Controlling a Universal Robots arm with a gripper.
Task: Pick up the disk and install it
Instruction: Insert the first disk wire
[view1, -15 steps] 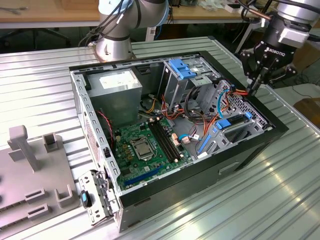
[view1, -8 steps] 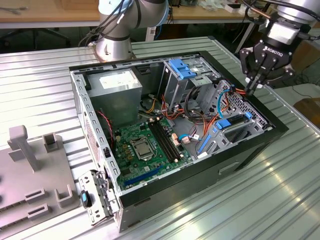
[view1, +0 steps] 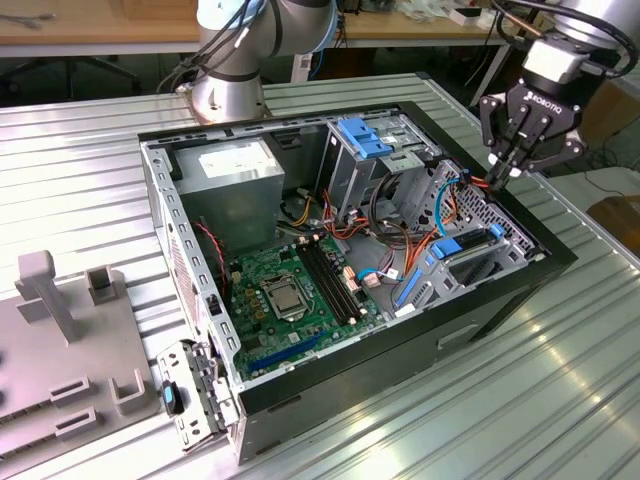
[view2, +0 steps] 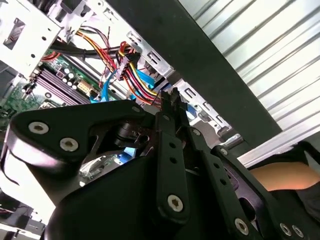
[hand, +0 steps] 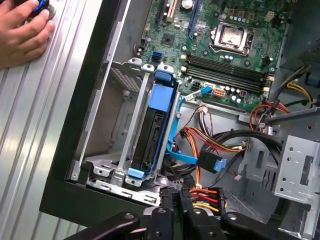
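The gripper (hand: 181, 210) sits closest in the first wrist view, its dark fingers (view2: 172, 107) drawn narrow together and most likely holding a cable, poised just above the open computer case (view1: 500, 300) at its edge. Just beyond it the disk (hand: 152, 132), dark grey in a bright blue carrier, stands on edge in its metal bay. It looks seated, so installation seems largely done.

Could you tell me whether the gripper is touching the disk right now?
Apart: the first wrist view shows the gripper short of the disk, with bare cage metal between them.
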